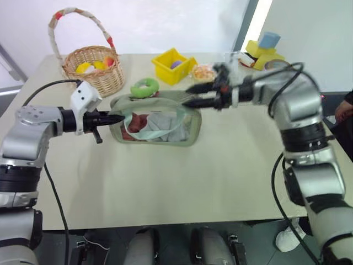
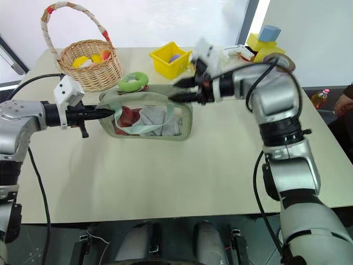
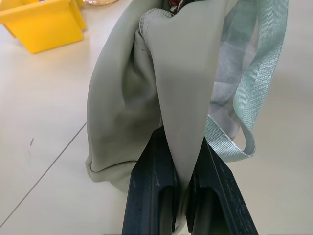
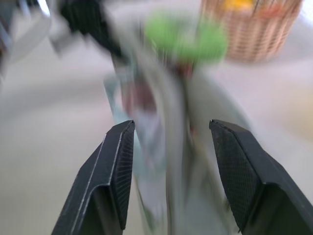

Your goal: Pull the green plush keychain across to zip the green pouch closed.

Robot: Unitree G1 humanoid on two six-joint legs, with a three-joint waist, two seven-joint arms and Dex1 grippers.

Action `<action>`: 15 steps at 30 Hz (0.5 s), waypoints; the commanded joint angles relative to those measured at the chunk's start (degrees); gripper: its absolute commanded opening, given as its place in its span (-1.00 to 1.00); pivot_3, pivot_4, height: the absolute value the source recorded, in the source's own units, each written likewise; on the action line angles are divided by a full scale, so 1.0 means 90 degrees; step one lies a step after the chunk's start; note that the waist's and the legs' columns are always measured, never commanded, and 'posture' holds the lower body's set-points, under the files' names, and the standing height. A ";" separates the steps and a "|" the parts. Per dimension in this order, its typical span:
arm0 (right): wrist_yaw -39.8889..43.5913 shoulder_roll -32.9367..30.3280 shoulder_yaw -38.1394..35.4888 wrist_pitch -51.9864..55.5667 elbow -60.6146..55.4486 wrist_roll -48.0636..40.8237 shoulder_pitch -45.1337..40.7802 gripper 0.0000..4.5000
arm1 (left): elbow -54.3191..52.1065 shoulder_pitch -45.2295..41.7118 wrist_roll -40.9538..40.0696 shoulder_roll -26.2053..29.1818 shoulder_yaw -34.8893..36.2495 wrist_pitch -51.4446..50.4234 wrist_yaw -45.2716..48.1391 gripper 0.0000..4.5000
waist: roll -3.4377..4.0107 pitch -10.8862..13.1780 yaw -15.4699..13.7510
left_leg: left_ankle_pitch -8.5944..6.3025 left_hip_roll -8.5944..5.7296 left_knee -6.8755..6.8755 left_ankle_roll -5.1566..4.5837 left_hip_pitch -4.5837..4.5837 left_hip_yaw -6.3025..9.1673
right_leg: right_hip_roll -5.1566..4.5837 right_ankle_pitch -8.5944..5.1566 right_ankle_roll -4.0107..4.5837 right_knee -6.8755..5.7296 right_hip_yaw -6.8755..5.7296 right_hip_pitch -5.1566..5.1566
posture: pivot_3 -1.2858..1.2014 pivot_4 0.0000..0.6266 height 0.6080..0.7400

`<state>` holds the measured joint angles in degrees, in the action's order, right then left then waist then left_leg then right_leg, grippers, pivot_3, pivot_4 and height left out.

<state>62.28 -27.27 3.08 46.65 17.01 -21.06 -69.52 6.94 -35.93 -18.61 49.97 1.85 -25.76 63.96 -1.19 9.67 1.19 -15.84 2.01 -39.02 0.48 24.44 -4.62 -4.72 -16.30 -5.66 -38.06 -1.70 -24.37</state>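
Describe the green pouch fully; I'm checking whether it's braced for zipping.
The green pouch is a sage fabric bag with rounded corners and a clear window showing red and grey contents, a pale mint strap looped across its front. It stands on the table, top edge up. The left gripper is shut on its end fabric. The green plush keychain sits at its top edge. The right gripper is open, poised above the opposite end, not touching.

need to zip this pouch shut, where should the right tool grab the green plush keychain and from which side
Probably pinch the fuzzy ring of the green plush keychain across its band, coming from above: it lies on the top edge of the green pouch, near the end that the left tool clamps. The right tool is open.
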 commanded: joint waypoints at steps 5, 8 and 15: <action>-0.2197 0.1908 -0.0664 -0.0716 0.3171 0.0250 -0.1537 0.17 | -0.0228 0.0083 0.0001 0.0087 0.0150 0.0195 0.0035 -1.00 | 0.0002 -0.0001 0.0029 | 0.0001 0.0003 0.0009 0.0002 0.0001 -0.0010 | 0.0003 0.0000 0.0001 -0.0001 0.0000 -0.0003 | 0.03 -0.52 0.98; -0.2161 0.2250 -0.0437 -0.0958 0.3935 0.0517 -0.1682 0.17 | -0.0293 0.0118 -0.0012 0.0096 0.0153 0.0173 0.0030 -1.00 | 0.0001 -0.0001 -0.0021 | 0.0001 -0.0002 0.0006 0.0002 0.0012 -0.0017 | -0.0004 0.0000 0.0000 0.0001 -0.0001 -0.0005 | 0.03 -0.52 0.98; -0.1174 0.2191 0.0330 -0.0691 0.3896 0.0992 -0.1488 0.17 | -0.0443 0.0246 -0.0064 0.0195 0.0237 0.0104 -0.0011 -1.00 | -0.0040 -0.0327 0.0158 | 0.0012 -0.0020 0.0003 0.0021 0.0046 0.0000 | -0.0012 0.0001 -0.0001 -0.0007 -0.0016 -0.0024 | 0.03 -1.00 0.98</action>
<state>49.60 -6.56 4.80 40.40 54.62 -13.22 -82.88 5.46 -33.19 -18.59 50.67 1.68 -25.09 64.07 -1.55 6.73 2.62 -15.73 1.84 -38.98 0.68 24.85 -4.61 -4.81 -16.29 -5.66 -38.12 -1.86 -24.59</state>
